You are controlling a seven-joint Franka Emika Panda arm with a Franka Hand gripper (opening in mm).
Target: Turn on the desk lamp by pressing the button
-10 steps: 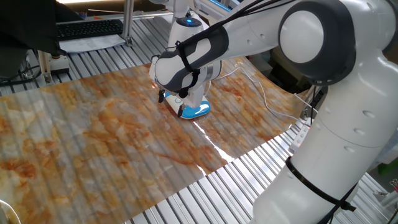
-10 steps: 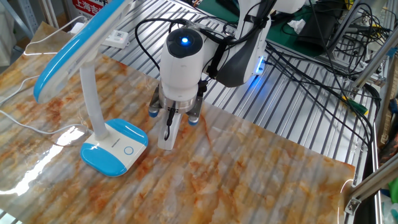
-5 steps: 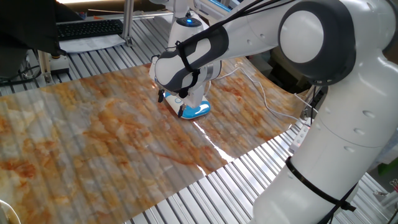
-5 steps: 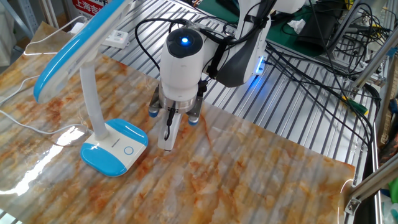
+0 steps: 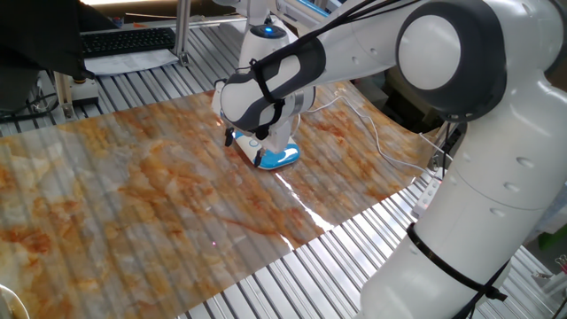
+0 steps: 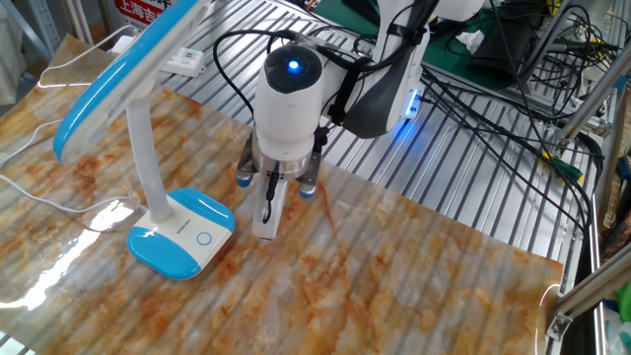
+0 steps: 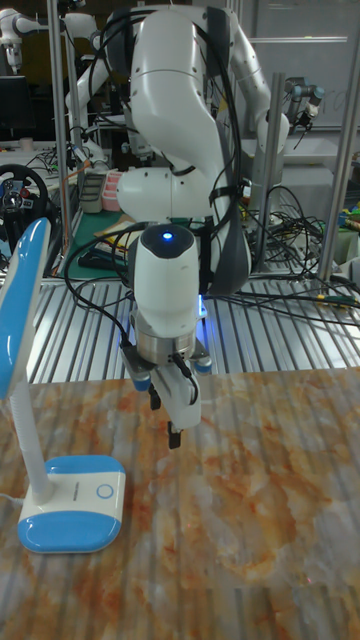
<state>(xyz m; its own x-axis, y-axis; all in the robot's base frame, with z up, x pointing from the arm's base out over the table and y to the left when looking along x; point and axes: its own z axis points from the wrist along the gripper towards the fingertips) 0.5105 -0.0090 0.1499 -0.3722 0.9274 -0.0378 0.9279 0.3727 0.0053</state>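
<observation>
The desk lamp stands on the marbled mat, its rounded square blue-and-white base (image 6: 182, 245) carrying a round ring button (image 6: 203, 238) on top. A white stem (image 6: 148, 168) rises to the long blue-and-white head (image 6: 113, 84). My gripper (image 6: 264, 229) points down just right of the base, its narrow fingers apart and holding nothing. In the tall fixed view the gripper (image 7: 174, 437) hangs a little above the mat, right of the base (image 7: 72, 503) and button (image 7: 104, 491). In one fixed view my arm hides most of the lamp, and only the blue base edge (image 5: 283, 159) shows.
A white power strip (image 6: 184, 62) lies on the slatted metal table behind the lamp. The lamp's thin white cord (image 6: 39, 197) trails left across the mat. Black cables (image 6: 493, 89) crowd the far right. A keyboard (image 5: 124, 40) sits beyond the mat.
</observation>
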